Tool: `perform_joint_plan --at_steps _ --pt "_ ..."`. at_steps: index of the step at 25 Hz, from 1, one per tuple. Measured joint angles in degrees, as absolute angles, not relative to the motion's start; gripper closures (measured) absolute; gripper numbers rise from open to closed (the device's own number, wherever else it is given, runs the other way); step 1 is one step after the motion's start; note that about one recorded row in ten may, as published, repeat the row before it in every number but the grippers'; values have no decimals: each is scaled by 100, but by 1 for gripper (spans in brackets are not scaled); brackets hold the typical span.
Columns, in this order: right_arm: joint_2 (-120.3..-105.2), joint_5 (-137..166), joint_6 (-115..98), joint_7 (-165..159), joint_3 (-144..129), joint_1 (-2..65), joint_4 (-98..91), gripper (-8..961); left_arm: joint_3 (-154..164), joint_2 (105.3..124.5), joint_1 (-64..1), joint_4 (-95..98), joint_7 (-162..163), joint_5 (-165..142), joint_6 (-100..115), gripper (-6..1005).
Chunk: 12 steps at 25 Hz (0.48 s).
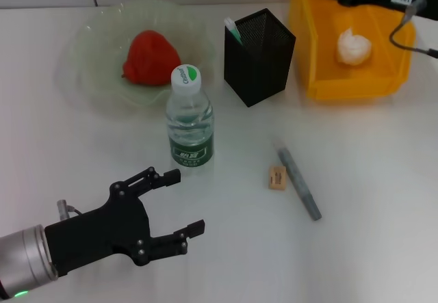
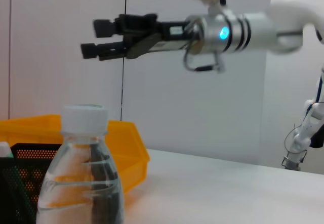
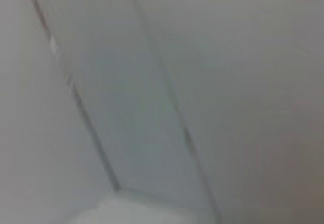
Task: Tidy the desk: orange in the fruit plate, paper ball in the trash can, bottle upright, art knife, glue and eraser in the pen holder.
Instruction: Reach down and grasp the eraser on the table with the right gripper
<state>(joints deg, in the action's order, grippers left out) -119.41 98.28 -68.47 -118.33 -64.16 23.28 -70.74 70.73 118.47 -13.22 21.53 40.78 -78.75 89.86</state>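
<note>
The white desk (image 1: 383, 180) carries an orange trash can (image 1: 311, 57) with the paper ball (image 1: 354, 46) inside. The fruit plate (image 1: 89, 50) holds a red fruit (image 1: 147, 58). The left gripper (image 1: 185, 200) is seen wide open, empty, near the upright bottle (image 1: 189, 122). Glue (image 1: 233, 29) stands in the pen holder (image 1: 263, 63); the art knife (image 1: 300, 183) and eraser (image 1: 276, 178) lie just beside each other. The right gripper (image 2: 96, 38) is held above the trash can with its fingers well parted, empty.

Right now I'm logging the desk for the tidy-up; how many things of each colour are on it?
Red: 1, the fruit on the plate
Pale green: 1, the fruit plate
Clear: 1, the bottle, upright
Black: 1, the pen holder
Yellow: 1, the bin
White: 1, the paper ball in the bin
Tan: 1, the eraser
Grey: 1, the art knife
Green and white: 1, the glue in the pen holder
Total: 9
</note>
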Motion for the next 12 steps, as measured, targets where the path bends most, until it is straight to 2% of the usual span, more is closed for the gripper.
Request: perform_joint_plan --at_steps 6,9,11,12 --pt "-11921 12057 -8465 -14276 -6235 2744 -8526 113 7077 11848 -1342 2154 4108 -7875 8972 138" --pt "-11891 12610 -8999 -14934 -6197 2982 -8800 114 7077 11848 -1351 2154 4132 -7875 8940 138" --pt "-11787 13397 -9928 -15435 -6200 3533 -8831 114 7075 11848 -1375 2153 4137 -7875 8915 138" --pt "-11787 13397 -9928 -15435 -6200 3533 -8831 114 7075 11848 -1375 2153 4137 -7875 8915 138"
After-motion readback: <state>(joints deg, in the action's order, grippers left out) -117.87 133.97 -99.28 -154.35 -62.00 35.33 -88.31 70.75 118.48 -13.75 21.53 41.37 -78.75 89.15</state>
